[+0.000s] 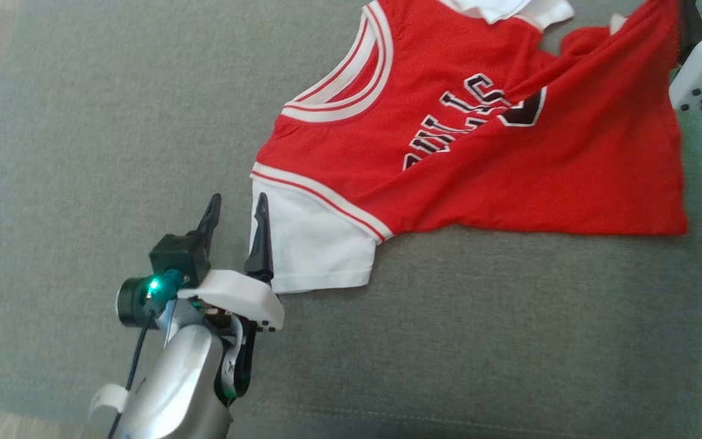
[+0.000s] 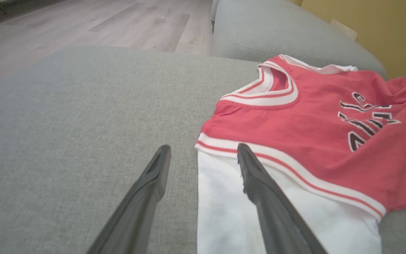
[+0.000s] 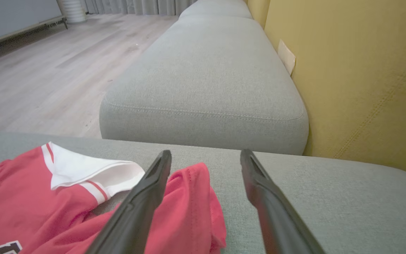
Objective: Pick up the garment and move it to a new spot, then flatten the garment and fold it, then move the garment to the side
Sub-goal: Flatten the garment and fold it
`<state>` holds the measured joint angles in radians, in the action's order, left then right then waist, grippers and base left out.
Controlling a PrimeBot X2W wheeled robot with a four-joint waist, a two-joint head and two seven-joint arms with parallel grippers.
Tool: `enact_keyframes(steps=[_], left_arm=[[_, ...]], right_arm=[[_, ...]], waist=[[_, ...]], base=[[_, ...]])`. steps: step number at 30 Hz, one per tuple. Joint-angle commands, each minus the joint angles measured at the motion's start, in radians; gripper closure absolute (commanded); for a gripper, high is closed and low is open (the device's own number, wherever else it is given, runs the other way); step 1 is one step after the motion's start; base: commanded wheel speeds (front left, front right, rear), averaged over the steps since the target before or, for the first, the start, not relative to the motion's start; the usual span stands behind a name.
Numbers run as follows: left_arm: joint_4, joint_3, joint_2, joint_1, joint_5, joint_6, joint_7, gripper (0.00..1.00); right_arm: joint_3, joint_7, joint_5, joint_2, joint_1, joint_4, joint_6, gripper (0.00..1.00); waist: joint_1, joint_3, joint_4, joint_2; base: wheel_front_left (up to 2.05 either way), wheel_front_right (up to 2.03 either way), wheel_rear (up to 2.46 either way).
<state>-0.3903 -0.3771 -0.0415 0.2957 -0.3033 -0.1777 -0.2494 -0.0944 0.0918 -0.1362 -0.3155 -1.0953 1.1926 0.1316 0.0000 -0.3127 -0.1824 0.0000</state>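
Red mesh with white trim, the garment lies across the grey cushion, one white sleeve nearest the robot and a diagonal fold of the body lapped over the black lettering, hiding part of the print. Your left gripper stands spread — one finger over the sleeve's edge, the other over bare cushion, nothing pinched. Your right gripper is likewise released, with bare cushion between its fingers and a bunched red corner just beside one of them.

Close the left fingers where they stand and you will likely take only the thin sleeve, or nip upholstery with it. A pull from the sleeve alone would probably drag the shirt askew rather than flatten it. The lapped fold will, I judge, be creased in if you fold before opening it out. The bunched corner could snag the right finger as that arm travels.

The seat is woven grey cloth, which looks rough enough to hold mesh and resist sliding. A second cushion sits beyond a gap, a padded yellow wall runs along one side, and pale wood-look floor lies on the other — a garment pushed too far that way may slip off.
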Motion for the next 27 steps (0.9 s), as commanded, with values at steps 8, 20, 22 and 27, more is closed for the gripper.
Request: enact_keyframes(steps=[8, 20, 22, 27], left_arm=[[0.051, 0.073, -0.009, -0.020, 0.014, 0.001, -0.012, 0.00], [0.080, 0.116, -0.009, -0.090, 0.019, 0.004, -0.012, 0.00], [0.085, 0.124, -0.009, -0.104, 0.021, 0.004, -0.012, 0.00], [0.098, 0.125, -0.009, -0.128, 0.022, 0.009, -0.012, 0.00]], right_arm=[[-0.058, 0.072, -0.112, 0.030, 0.109, -0.077, -0.001, 0.00], [-0.050, 0.142, -0.212, 0.076, 0.362, -0.299, -0.001, 0.00], [-0.037, 0.149, -0.208, 0.095, 0.423, -0.351, -0.001, 0.00], [0.032, 0.155, -0.185, 0.153, 0.582, -0.473, -0.001, 0.00]], waist=[[0.0000, 0.105, 0.085, 0.0000], [0.0000, 0.205, 0.146, 0.0000], [0.0000, 0.218, 0.154, 0.0000], [0.0000, 0.232, 0.162, 0.0000]], base=[[0.00, 0.00, 0.00], [0.00, 0.00, 0.00], [0.00, 0.00, 0.00], [0.00, 0.00, 0.00]])
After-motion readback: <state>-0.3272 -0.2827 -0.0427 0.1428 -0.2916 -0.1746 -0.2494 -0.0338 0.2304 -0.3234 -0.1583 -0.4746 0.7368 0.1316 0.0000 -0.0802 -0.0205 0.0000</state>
